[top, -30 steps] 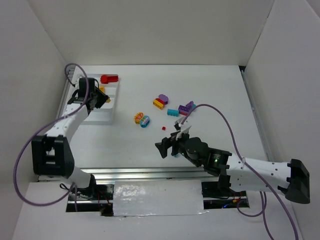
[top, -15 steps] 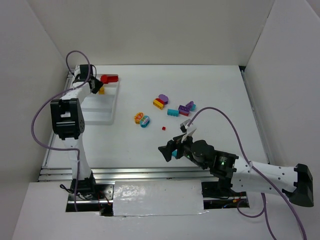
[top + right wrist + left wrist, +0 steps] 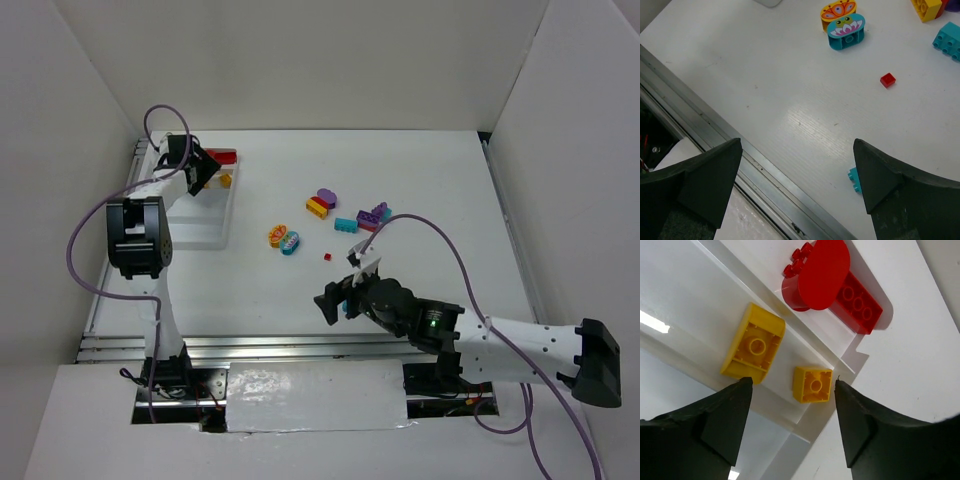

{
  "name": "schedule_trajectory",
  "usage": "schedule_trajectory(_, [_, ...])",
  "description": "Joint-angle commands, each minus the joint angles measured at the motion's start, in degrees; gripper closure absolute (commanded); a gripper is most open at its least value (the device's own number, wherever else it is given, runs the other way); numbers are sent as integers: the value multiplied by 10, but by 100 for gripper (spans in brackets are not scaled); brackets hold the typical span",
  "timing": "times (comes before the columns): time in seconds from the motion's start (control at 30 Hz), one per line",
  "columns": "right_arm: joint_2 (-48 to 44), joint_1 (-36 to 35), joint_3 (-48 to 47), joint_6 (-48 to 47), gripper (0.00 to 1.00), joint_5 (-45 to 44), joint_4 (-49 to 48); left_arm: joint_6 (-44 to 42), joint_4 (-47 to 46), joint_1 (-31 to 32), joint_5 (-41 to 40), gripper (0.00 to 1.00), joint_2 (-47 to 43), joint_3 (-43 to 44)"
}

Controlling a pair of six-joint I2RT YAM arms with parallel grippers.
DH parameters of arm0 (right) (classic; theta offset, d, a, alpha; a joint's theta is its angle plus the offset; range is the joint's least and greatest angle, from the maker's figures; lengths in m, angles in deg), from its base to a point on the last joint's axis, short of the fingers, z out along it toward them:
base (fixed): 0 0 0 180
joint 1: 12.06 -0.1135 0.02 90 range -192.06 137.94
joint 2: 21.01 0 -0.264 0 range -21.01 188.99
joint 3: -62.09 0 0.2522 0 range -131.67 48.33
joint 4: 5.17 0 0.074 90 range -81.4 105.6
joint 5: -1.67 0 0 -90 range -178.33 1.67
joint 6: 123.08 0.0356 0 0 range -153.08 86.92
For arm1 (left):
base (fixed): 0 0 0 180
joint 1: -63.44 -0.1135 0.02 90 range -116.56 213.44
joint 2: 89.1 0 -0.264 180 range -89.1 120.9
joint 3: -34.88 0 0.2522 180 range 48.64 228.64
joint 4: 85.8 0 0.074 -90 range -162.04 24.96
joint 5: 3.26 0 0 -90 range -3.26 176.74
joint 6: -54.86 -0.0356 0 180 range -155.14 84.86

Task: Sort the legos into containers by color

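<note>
We see the white bench (image 3: 430,180) spread under both arms. At its far left lies the white tray (image 3: 205,228), and the left gripper (image 3: 792,386) hangs over it with its jaws well apart and nothing held. Below that gripper, in one compartment, lie a yellow curved brick (image 3: 754,342) just past its left fingertip and a small yellow square brick (image 3: 813,384) between the fingertips, nearer the right one. One compartment farther ahead of it sit a red rounded brick (image 3: 816,271) and, right beside it, a flat red brick (image 3: 860,302) at the tray's end; we cannot tell whether that one rests on the rim. The right gripper (image 3: 797,145) hangs over bare bench, its jaws spread wide and empty. Ahead of it lie a teal oval brick (image 3: 846,31) and an orange oval brick (image 3: 839,9), touching each other. Farther ahead and to its right is a teal studded brick (image 3: 950,42). Another teal brick (image 3: 855,180) lies just beside its right finger, mostly hidden. A tiny red piece (image 3: 887,80) lies alone, ahead of that same finger.
</note>
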Motion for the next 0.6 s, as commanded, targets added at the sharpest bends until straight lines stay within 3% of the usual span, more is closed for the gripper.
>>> schedule_trajectory(0.0, [5,1,-27,-3,0,-7,-5,-9,-9,-1,2,19,-43,-13])
schedule_trajectory(0.07, [9,3,-30,5,0,-20,-5,-13,-24,0,5,4,-63,-36])
schedule_trajectory(0.13, [23,15,-33,18,0,-27,-5,-22,-33,9,9,1,-108,-51])
schedule_trajectory(0.23, [50,44,-57,56,0,-33,19,-63,-26,44,23,1,-164,-53])
schedule_trajectory(0.4, [95,134,-99,209,0,-26,117,-160,149,187,-52,0,-175,44])
schedule_trajectory(0.57, [72,155,-101,260,0,-41,157,-210,176,221,85,1,-167,-17])
